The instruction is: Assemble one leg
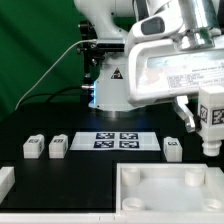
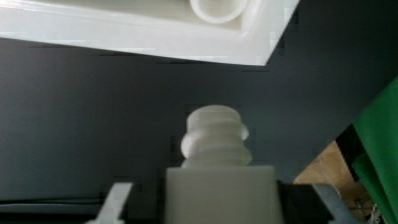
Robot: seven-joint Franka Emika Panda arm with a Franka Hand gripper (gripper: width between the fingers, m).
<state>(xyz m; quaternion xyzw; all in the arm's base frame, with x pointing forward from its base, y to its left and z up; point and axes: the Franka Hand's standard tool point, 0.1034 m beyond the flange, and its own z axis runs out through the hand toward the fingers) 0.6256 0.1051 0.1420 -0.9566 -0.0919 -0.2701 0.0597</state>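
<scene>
Aloft, the tool [image 2: 199, 205] clamps a stubby white plastic leg [image 2: 214, 150] with a ribbed, rounded peg.

Open table [image 1: 75, 185] between tray [image 1: 150, 195] and legs [image 1: 58, 147]

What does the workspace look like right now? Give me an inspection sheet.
Surface: black table; marker board lying flat mid-table.
Job's things: one leg held off the table, over bare surface near the tray-like piece; three loose legs lie on the table.
Clutter: white part, cut off at the exterior view's left edge.
Grippers: gripper shut on the leg.
Cables: thin cable runs across the backdrop toward the robot base.
Surroundings: green backdrop.
</scene>
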